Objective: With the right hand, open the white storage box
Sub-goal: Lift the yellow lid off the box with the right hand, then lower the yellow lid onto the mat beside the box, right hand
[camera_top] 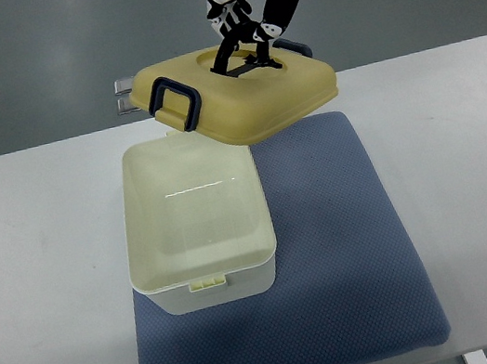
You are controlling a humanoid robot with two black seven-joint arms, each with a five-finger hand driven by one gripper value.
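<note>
No readable text, label or number shows anywhere (box, lid and mat are plain).

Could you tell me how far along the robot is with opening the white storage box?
Mostly done: the yellow lid is off and held above and behind the white storage box, whose inside shows open and empty. In hand: the right hand grips the lid by its top handle. Left: setting the lid down, perhaps on the blue mat or the table.
</note>
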